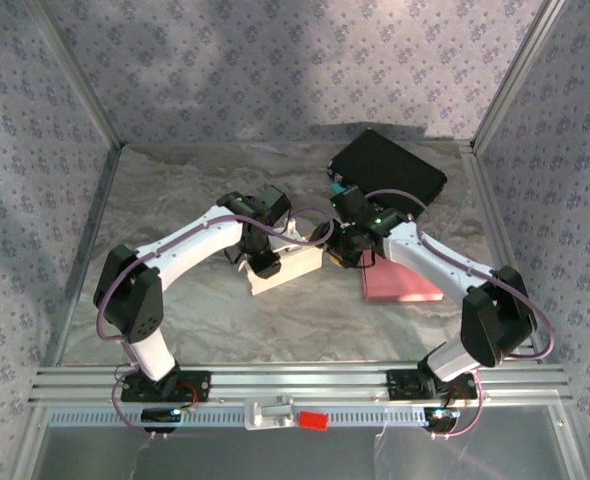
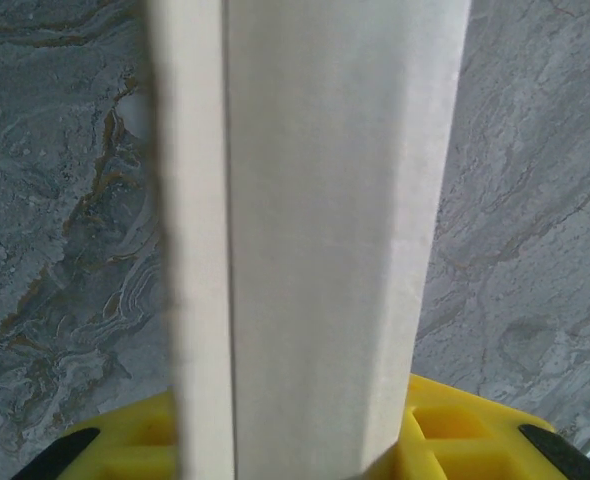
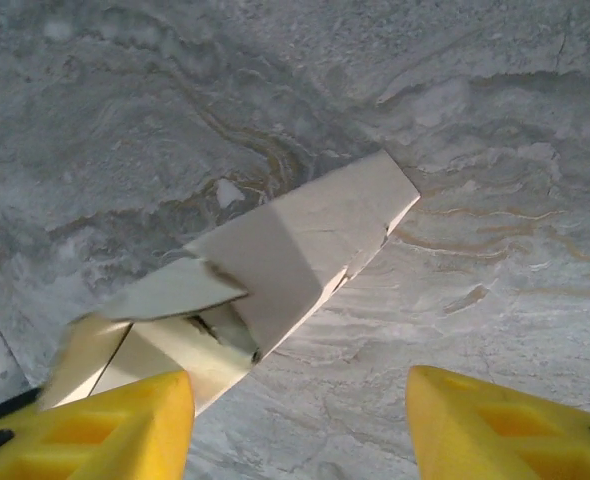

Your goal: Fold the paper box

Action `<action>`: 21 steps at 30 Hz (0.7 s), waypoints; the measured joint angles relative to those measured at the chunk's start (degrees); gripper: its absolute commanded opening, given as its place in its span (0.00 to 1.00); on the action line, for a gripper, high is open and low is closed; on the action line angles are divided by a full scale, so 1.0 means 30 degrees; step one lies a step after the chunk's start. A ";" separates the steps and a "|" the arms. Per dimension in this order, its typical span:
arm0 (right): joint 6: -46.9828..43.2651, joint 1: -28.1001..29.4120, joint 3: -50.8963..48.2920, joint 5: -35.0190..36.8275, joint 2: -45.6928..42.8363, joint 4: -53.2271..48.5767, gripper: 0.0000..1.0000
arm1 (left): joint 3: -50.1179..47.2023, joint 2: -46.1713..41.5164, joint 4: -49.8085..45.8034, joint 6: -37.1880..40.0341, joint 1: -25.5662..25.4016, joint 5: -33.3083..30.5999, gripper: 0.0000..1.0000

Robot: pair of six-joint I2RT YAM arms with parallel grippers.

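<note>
The white paper box (image 1: 293,268) lies mid-table, partly folded. In the left wrist view a tall white panel of the box (image 2: 325,200) runs up the middle, and the yellow fingers (image 2: 465,440) stand at its two sides; my left gripper (image 2: 295,445) is opening. From above, the left gripper (image 1: 262,258) sits at the box's left end. My right gripper (image 1: 343,252) hovers at the box's right end. It (image 3: 300,425) is open, with bare table between its fingers. The box's end with a loose flap (image 3: 175,290) lies beside the left finger (image 3: 125,430).
A flat pink sheet (image 1: 403,285) lies under the right forearm. A black flat case (image 1: 387,165) rests at the back right, with a small teal item (image 1: 336,187) at its edge. Patterned walls enclose the marbled table (image 1: 175,200); a metal rail (image 1: 295,380) runs along the front.
</note>
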 measured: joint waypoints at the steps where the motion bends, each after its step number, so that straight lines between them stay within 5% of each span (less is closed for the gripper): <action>1: 0.0095 0.0000 0.0109 0.0007 0.0138 0.0044 0.53 | 0.0000 0.0000 0.0000 0.0000 0.0000 0.0007 0.34; 9: 0.0342 0.0233 0.1450 0.0124 0.0911 -0.1078 0.43 | 0.0000 0.0000 0.0000 0.0000 0.0000 -0.0015 0.34; 14: -0.0138 0.0430 0.2164 0.0663 0.0903 -0.2339 0.46 | 0.0000 -0.0007 0.0022 0.0095 0.0000 0.0051 0.31; 21: -0.7490 -0.1093 0.2645 0.0284 -0.1428 -0.2812 0.46 | -0.0015 -0.0066 0.0109 0.0707 0.0000 0.0539 0.29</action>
